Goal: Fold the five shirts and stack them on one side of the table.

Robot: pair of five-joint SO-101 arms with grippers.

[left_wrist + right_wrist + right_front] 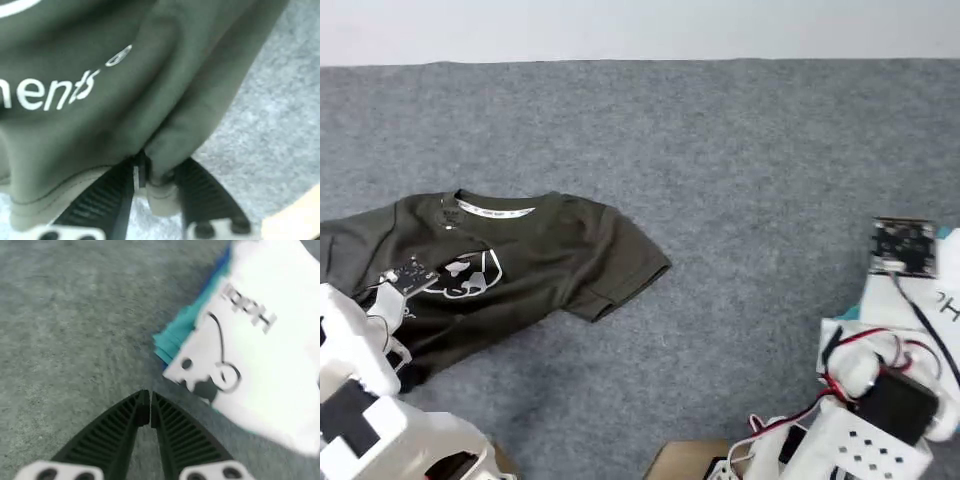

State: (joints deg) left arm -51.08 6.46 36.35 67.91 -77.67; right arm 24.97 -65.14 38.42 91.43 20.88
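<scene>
A dark olive shirt (510,270) with a white print lies spread on the grey mat at the left, collar toward the far side. My left gripper (154,167) is shut on a bunched fold of the shirt's hem (160,150), its black fingers (112,195) on either side of the cloth. At the right edge of the table sits a pile with a white printed shirt (260,350) on top and a teal shirt (175,340) under it. My right gripper (150,402) is shut on nothing, held well above the mat beside that pile.
The grey mat (720,170) covers the table, bare through the middle and far side. A tan edge (685,460) shows at the near middle. The right arm's body (865,420) with red and white wires stands at the near right.
</scene>
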